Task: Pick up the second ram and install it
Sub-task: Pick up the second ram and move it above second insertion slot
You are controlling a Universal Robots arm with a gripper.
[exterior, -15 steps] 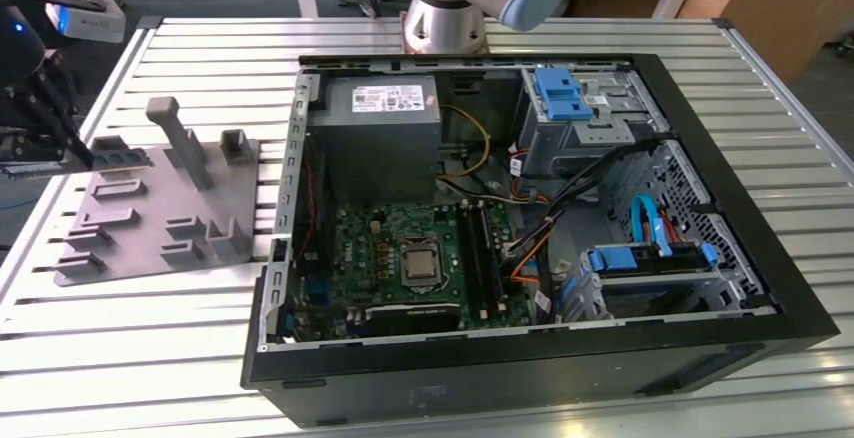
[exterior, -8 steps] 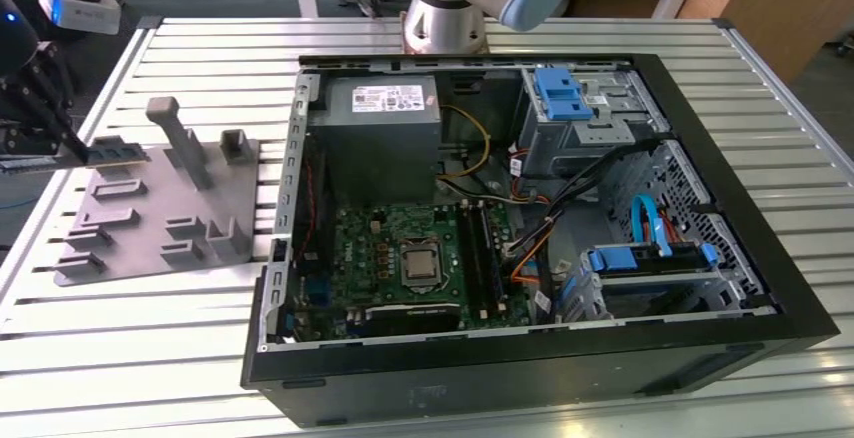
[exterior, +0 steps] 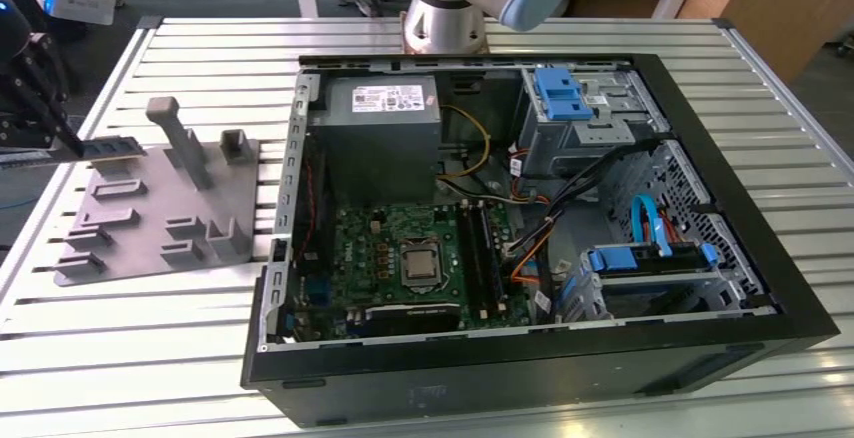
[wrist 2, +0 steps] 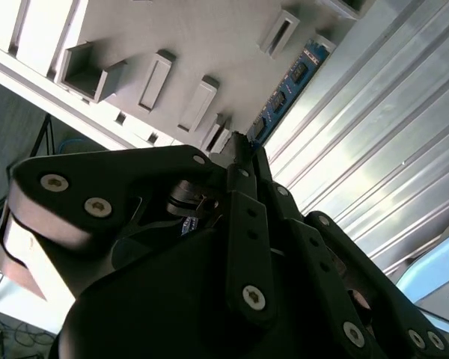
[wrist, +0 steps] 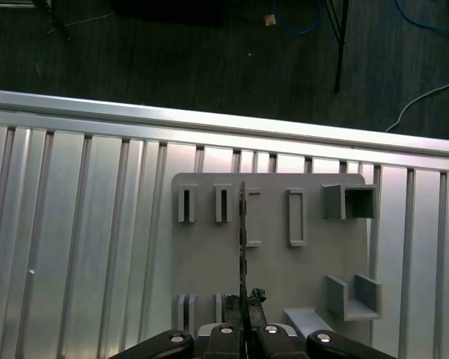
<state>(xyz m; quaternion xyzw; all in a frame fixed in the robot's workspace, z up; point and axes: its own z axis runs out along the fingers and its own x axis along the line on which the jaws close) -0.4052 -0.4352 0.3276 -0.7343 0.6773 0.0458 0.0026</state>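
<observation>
I see the second ram (wrist: 242, 224) edge-on in the first wrist view, pinched near its middle by the gripper (wrist: 244, 333), which is clenched on it. It sits over the slotted grey holder plate (exterior: 140, 186) on the slatted metal table (exterior: 134, 338). It is well apart from the open computer case (exterior: 534, 383) and its green motherboard (exterior: 374, 248).

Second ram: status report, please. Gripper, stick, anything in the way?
Gripper shut on the second ram. Ram above grey fixture plate, beside the open computer case. Case side wall stands between ram and motherboard.
</observation>
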